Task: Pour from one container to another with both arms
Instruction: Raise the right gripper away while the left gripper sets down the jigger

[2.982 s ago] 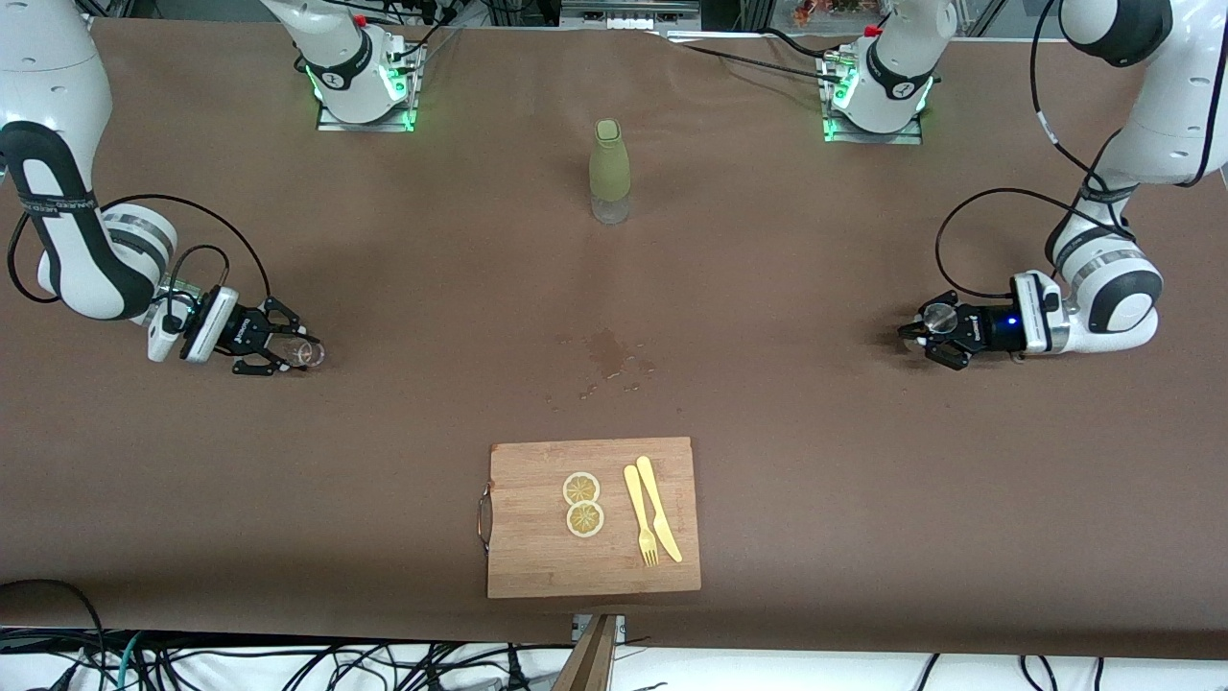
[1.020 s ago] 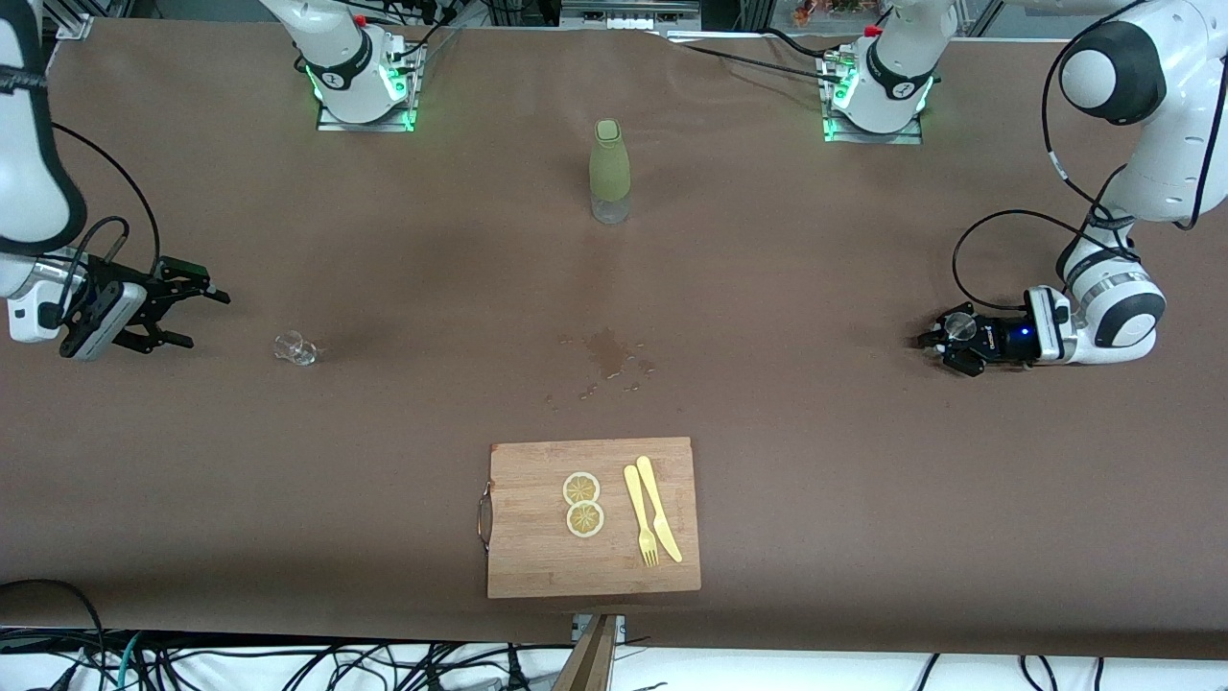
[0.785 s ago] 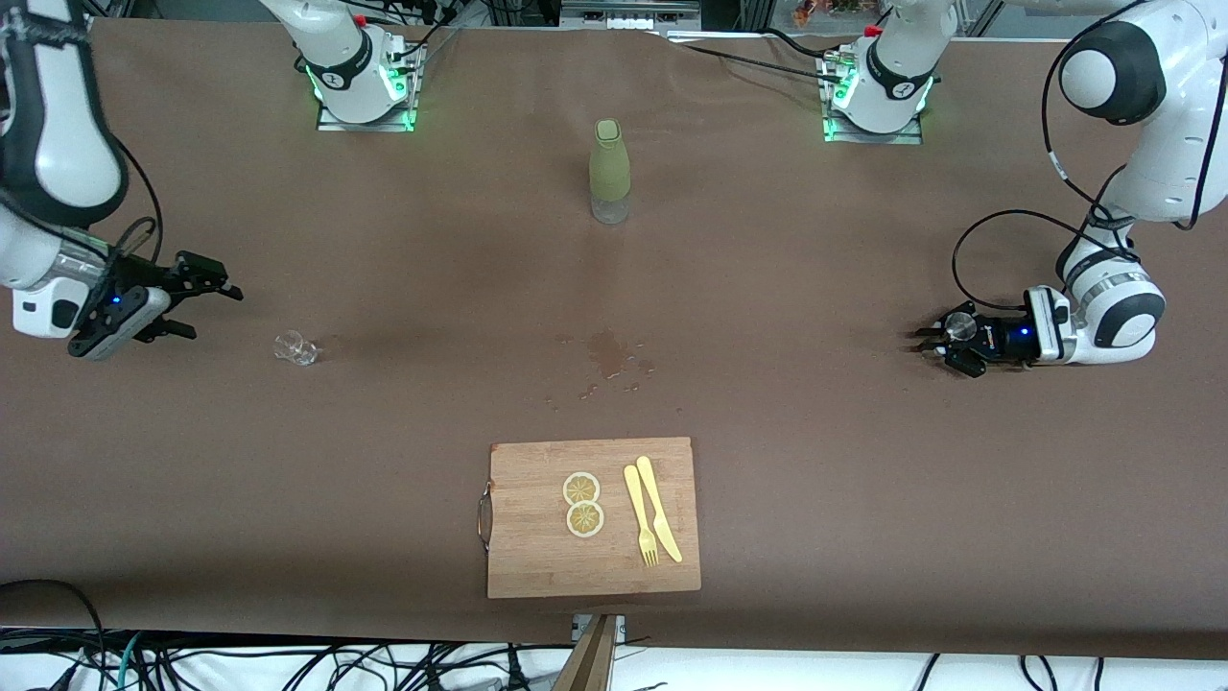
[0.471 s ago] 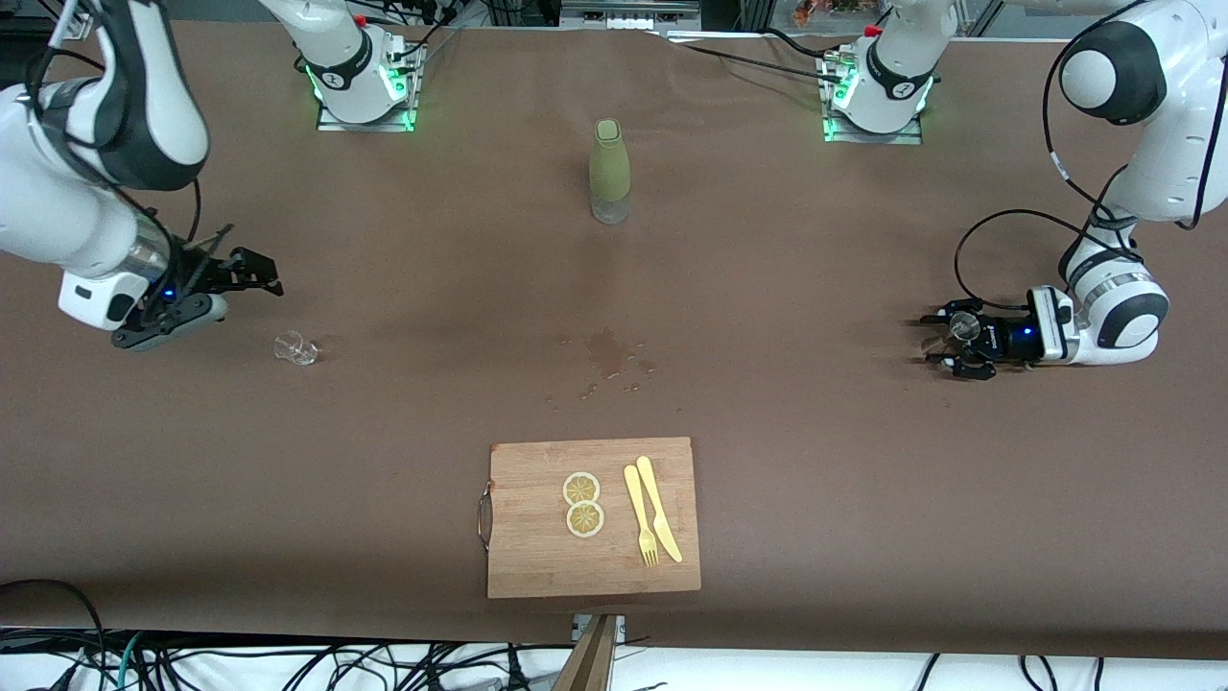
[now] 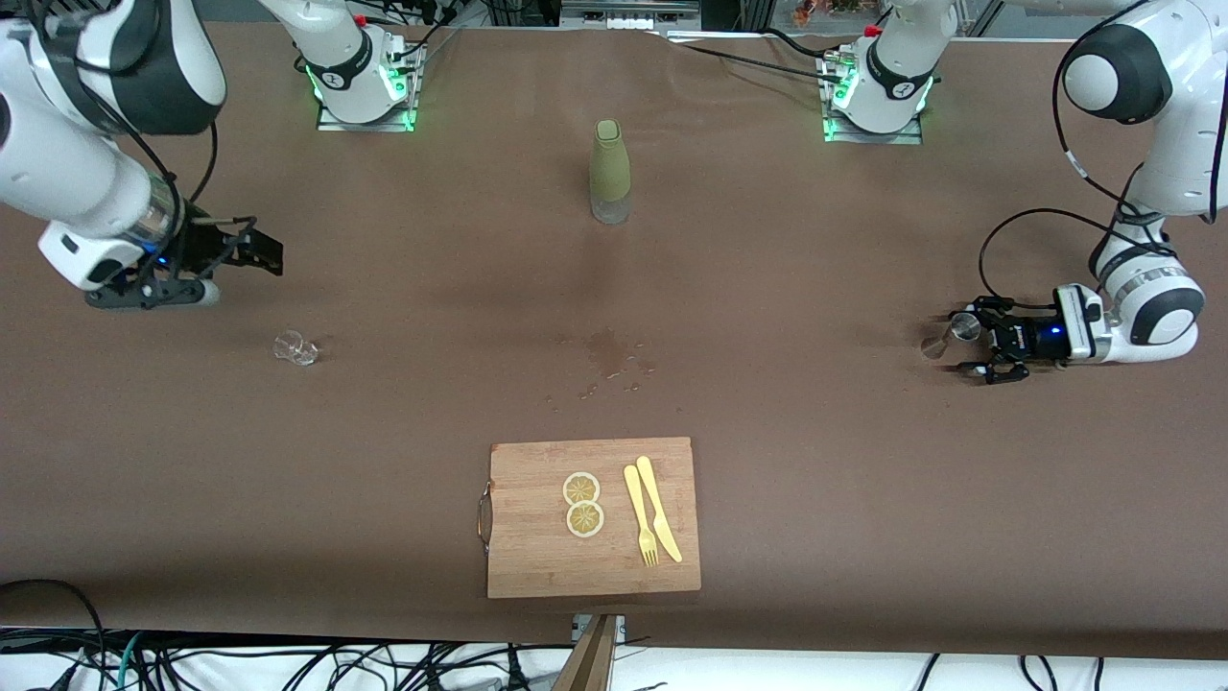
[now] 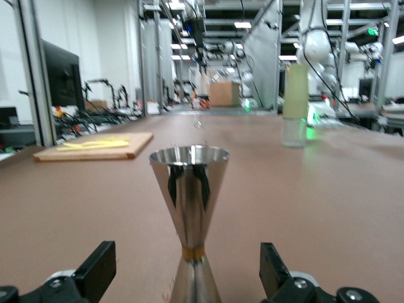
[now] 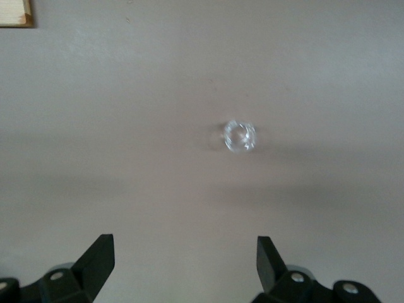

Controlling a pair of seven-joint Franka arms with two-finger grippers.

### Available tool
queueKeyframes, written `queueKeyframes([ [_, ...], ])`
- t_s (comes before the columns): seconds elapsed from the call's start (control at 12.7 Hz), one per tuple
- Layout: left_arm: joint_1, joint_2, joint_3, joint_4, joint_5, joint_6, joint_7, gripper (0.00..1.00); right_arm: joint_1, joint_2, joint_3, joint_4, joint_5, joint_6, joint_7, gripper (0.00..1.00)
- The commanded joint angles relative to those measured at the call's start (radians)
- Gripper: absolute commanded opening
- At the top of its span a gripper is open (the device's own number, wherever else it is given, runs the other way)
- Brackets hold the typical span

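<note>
A small clear glass (image 5: 295,347) stands alone on the brown table toward the right arm's end. My right gripper (image 5: 235,259) hangs open and empty above the table beside it. From that wrist the glass (image 7: 239,136) shows from above, well ahead of the spread fingers (image 7: 95,259). A steel jigger (image 5: 948,334) stands upright toward the left arm's end. My left gripper (image 5: 974,343) is open, low at the table, with its fingers (image 6: 95,271) wide on either side of the jigger (image 6: 189,183) and not touching it.
An olive bottle (image 5: 609,171) with a clear base stands mid-table near the bases. A wet stain (image 5: 609,350) marks the middle. A wooden cutting board (image 5: 537,537) with lemon slices, a yellow fork and a knife lies near the front edge.
The right gripper let go of the glass, then rose and swung away from it. The left gripper opened off the jigger and drew back toward its end, leaving it standing.
</note>
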Motion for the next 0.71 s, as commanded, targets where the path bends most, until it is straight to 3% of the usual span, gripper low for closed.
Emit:
queueKeyframes([
  [0.0,-0.019,-0.029,0.04,0.063,0.104,-0.028,0.019,1.0,-0.029,-0.059,0.002,0.076,-0.012,-0.169,0.023,1.0],
  [0.24,-0.019,-0.105,0.044,0.116,0.222,-0.028,-0.077,1.0,-0.024,-0.061,-0.03,0.228,-0.009,-0.358,0.036,1.0],
  [0.63,-0.071,-0.332,0.057,0.113,0.362,0.018,-0.269,1.0,0.025,-0.033,-0.162,0.286,0.017,-0.25,0.041,1.0],
])
